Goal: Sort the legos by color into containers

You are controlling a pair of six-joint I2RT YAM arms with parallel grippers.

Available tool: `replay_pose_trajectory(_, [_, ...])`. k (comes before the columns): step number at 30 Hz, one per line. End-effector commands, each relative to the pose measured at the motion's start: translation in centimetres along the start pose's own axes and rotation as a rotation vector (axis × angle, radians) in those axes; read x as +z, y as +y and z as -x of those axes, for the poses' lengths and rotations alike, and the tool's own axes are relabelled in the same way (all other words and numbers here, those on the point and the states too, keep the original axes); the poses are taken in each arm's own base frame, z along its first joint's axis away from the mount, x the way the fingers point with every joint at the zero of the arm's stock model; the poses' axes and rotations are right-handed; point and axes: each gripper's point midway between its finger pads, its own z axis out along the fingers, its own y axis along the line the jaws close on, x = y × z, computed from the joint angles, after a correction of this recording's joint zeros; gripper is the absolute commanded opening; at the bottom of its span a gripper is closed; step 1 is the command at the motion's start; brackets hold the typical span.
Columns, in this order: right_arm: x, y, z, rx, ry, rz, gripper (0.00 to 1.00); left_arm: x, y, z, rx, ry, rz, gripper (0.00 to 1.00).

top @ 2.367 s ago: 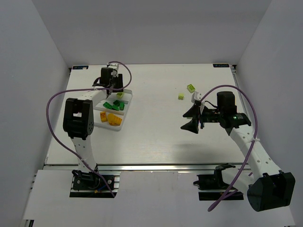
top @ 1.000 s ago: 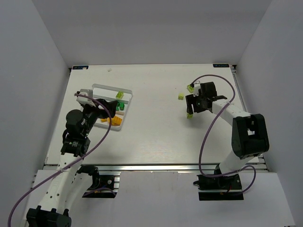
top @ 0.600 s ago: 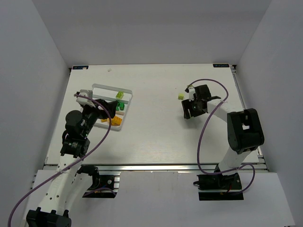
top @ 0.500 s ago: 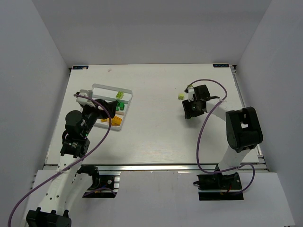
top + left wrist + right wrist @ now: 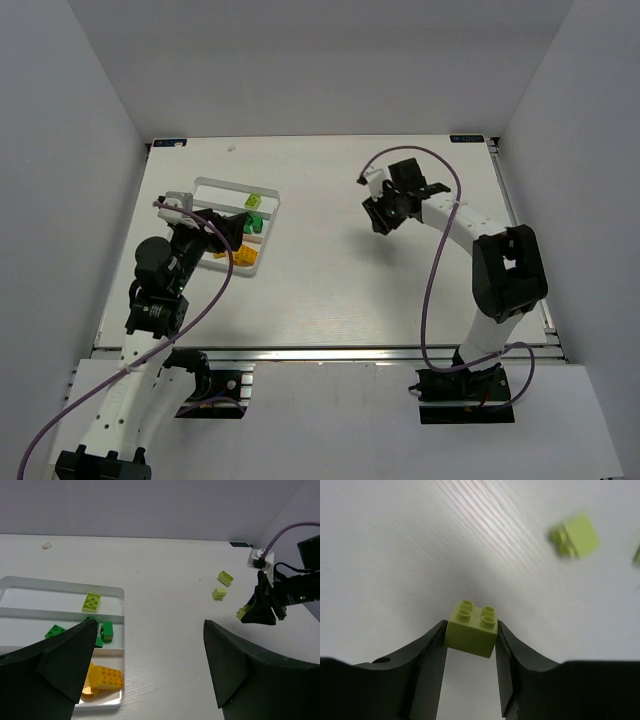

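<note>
- The white table (image 5: 320, 290) carries the divided tray (image 5: 60, 583) on its left half.
- Tray, far compartment: one pale lime brick (image 5: 91, 601), studs up, its longer side running across the compartment.
- Middle compartment: dark green bricks (image 5: 106, 631).
- Near compartment: orange-yellow bricks (image 5: 106, 676), the clearest one studs up, its long axis along the compartment.
- The left gripper (image 5: 150, 625) hovers by the tray's near end, its fingers spread wide with nothing between them.
- The right gripper (image 5: 470, 640) is over the table's right half, its fingers pinching a square pale lime lego (image 5: 472, 622) by two opposite sides, studs facing away from the fingers.
- Two loose lime bricks (image 5: 225, 578) lie just beyond it on the table.
</note>
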Motion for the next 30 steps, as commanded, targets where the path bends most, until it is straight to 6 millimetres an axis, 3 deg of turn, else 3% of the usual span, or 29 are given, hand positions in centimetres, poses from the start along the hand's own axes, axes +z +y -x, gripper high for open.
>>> replay_pose_trajectory(1, [-1.7,4.5,6.2,-0.367,-0.124,0.171,0.0,-0.6,-0.6,1.6,0.026,-0.051,-0.017,0.96])
replay_pose_trajectory(2, [-2.7,6.5,8.5,-0.447,-0.166,0.225,0.0,-0.7,-0.6,1.6,0.031,-0.055,-0.016,0.96])
replay_pose_trajectory(5, [-2.1,10.8,11.4,-0.614,-0.207,0.343,0.0,-1.1,-0.5,2.1,0.05,-0.077,-0.01,0.96])
replay_pose_trajectory(6, [-1.7,11.8,13.8,-0.643,-0.233,0.353,0.0,-1.1,-0.4,2.1,0.054,-0.078,-0.006,0.96])
replay_pose_trajectory(12, [2.5,16.3,22.5,-0.695,-0.379,0.299,0.0,-1.8,0.3,2.8,0.09,-0.12,0.03,0.96])
replay_pose_trajectory(15, [4.8,17.6,24.6,-0.655,-0.429,0.271,0.0,-1.8,0.5,2.8,0.1,-0.124,0.042,0.96])
replay_pose_trajectory(16, [4.5,18.0,26.7,-0.652,-0.501,0.254,0.0,-1.8,0.8,2.9,0.101,-0.126,0.051,0.96])
replay_pose_trajectory(20, [5.9,19.3,28.6,-0.593,-0.606,0.264,0.0,-1.6,0.6,2.8,0.103,-0.116,0.039,0.95])
replay_pose_trajectory(25, [8.7,20.0,29.3,-0.544,-0.669,0.244,0.0,-1.5,0.1,2.6,0.103,-0.108,0.008,0.95])
replay_pose_trajectory(26, [9.9,19.9,28.7,-0.538,-0.653,0.244,0.01,-1.5,0.1,2.5,0.103,-0.107,0.008,0.95])
replay_pose_trajectory(30, [11.5,19.6,29.4,-0.535,-0.69,0.21,0.13,-1.5,-0.2,2.6,0.099,-0.109,-0.01,0.95])
